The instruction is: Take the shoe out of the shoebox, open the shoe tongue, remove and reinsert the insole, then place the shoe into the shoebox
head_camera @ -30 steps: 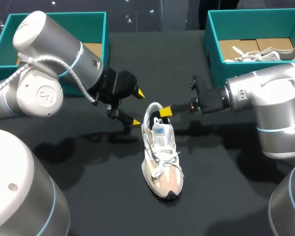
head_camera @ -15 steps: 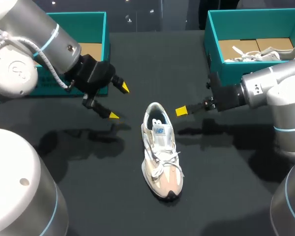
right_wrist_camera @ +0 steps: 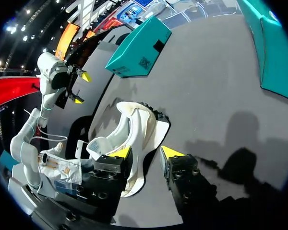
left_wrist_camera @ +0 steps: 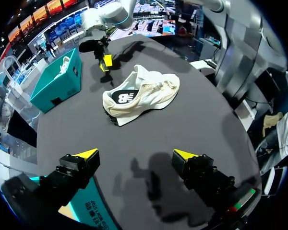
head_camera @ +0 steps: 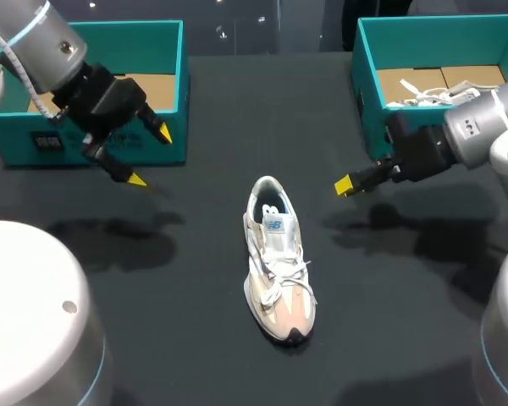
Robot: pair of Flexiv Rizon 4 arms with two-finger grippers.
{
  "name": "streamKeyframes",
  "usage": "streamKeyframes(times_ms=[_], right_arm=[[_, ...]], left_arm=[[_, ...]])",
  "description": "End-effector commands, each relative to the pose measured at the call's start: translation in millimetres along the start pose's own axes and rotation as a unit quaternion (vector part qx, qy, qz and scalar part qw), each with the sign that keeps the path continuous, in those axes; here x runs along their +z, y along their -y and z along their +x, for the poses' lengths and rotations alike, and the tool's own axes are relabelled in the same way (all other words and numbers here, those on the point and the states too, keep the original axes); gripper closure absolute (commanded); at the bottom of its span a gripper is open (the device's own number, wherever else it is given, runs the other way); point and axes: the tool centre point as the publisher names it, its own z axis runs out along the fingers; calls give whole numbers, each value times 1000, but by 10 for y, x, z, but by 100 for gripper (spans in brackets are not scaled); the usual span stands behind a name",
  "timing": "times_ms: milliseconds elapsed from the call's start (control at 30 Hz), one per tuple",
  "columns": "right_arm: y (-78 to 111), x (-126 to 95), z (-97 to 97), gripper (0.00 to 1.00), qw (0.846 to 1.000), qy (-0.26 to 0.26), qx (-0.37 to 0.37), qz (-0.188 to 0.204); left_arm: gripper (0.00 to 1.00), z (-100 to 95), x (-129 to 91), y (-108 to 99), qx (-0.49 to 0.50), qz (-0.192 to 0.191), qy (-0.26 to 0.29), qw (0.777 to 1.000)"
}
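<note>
Over the black tabletop (head_camera: 169,321) in the head view, the white-and-beige laced sneaker (head_camera: 277,262) stands upright outside both boxes. The left gripper (head_camera: 150,156) hangs by the teal cardboard left shoebox (head_camera: 179,68) and the right gripper (head_camera: 345,184) by the teal right shoebox (head_camera: 368,110) — both well apart from the sneaker.

The left wrist view shows its fingers spread and empty, with the sneaker well ahead.

The right wrist view shows its fingers parted too, grasping nothing.

The task seems between steps — next, a gripper must return and take hold of the shoe.

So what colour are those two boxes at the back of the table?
Teal, both the left box and the right box; the head view shows it best.
</note>
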Motion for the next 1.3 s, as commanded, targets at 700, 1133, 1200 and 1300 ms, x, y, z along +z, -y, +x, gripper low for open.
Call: streamKeyframes(times_ms=[700,1133,1200,1300], right_arm=[[-74,-310,367,100,980,179,48,69],[-278,365,774,100,920,366,134,47],[-294,422,843,100,898,411,150,38],[-300,431,921,100,894,421,153,17]], left_arm=[[0,109,-406,-97,9,1,-33,999],[0,109,-406,-97,9,1,-33,999],[0,109,-406,-97,9,1,-33,999],[0,109,-406,-97,9,1,-33,999]])
